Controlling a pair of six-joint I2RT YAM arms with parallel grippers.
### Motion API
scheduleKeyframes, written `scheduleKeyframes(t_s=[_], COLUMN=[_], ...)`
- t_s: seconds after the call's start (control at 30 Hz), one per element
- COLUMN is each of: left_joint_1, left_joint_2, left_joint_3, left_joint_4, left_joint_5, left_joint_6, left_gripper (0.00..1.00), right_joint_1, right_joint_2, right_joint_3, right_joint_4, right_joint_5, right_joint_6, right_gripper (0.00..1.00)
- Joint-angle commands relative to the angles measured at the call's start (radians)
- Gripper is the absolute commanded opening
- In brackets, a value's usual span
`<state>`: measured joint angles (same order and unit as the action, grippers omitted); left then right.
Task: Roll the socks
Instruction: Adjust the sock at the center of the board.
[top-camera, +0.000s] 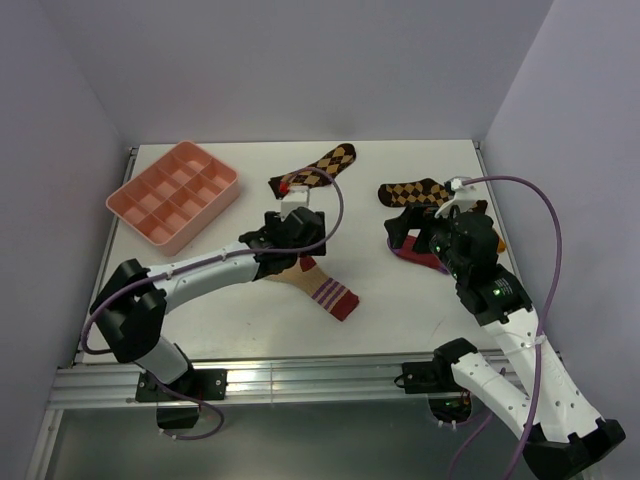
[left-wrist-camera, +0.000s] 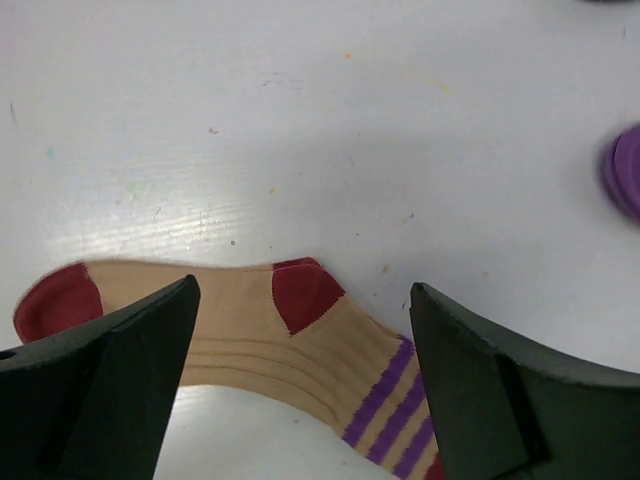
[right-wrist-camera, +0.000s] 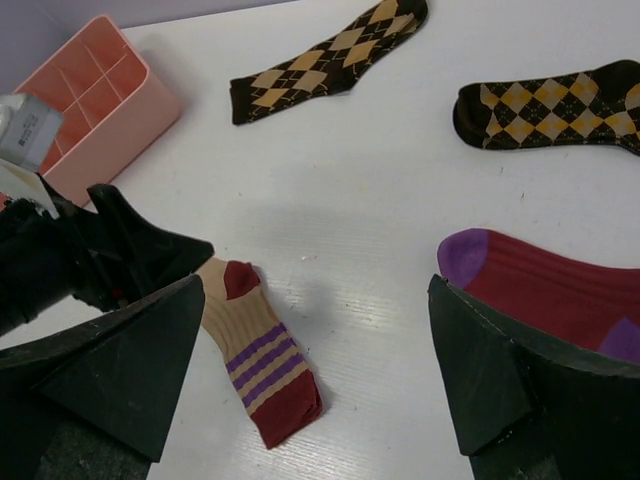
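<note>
The tan sock (top-camera: 322, 289) lies flat near the table's middle, its maroon and purple-striped cuff toward the front. My left gripper (top-camera: 288, 240) hovers over its heel and foot. In the left wrist view the tan sock (left-wrist-camera: 290, 340) lies below the open left gripper (left-wrist-camera: 303, 288), and the fingers hold nothing. The crimson sock (top-camera: 418, 256) lies at the right, partly hidden under my right gripper (top-camera: 418, 230). In the right wrist view the open right gripper (right-wrist-camera: 315, 285) is empty, with the crimson sock's (right-wrist-camera: 560, 295) purple toe by its right finger and the tan sock (right-wrist-camera: 255, 350) by its left.
A pink compartment tray (top-camera: 172, 193) stands at the back left. Two dark argyle socks (top-camera: 322, 168) (top-camera: 415, 192) lie at the back, one in the middle and one on the right. Walls close in the table on three sides.
</note>
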<state>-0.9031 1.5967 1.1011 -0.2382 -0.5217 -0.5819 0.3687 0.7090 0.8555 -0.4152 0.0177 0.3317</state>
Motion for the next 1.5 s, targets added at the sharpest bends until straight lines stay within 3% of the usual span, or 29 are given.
scheduleKeyframes(t_s=[0.0, 0.17, 0.67, 1.13, 1.27, 1.47], left_joint_1=[0.056, 0.147, 0.257, 0.345, 0.348, 0.328], left_joint_2=[-0.011, -0.015, 0.218, 0.502, 0.432, 0.146], left_joint_3=[0.010, -0.087, -0.069, 0.304, 0.326, 0.145], left_joint_4=[-0.183, -0.112, -0.013, 0.059, 0.082, 0.155], left_joint_5=[-0.041, 0.075, 0.176, 0.239, 0.239, 0.301], left_joint_6=[-0.297, -0.407, -0.337, -0.171, -0.079, 0.196], left_gripper=[0.90, 0.84, 0.83, 0.85, 0.93, 0.99], right_joint_1=[0.007, 0.007, 0.006, 0.007, 0.007, 0.007], right_joint_2=[-0.017, -0.022, -0.037, -0.039, -0.048, -0.057], right_joint_3=[0.013, 0.005, -0.004, 0.004, 0.008, -0.007], right_joint_4=[0.021, 0.019, 0.000, -0.020, -0.023, 0.015], right_joint_5=[0.001, 0.005, 0.048, 0.084, 0.064, -0.054], right_joint_6=[-0.013, -0.016, -0.037, -0.057, -0.057, -0.059], right_gripper=[1.00, 1.00, 1.00, 1.00, 1.00, 1.00])
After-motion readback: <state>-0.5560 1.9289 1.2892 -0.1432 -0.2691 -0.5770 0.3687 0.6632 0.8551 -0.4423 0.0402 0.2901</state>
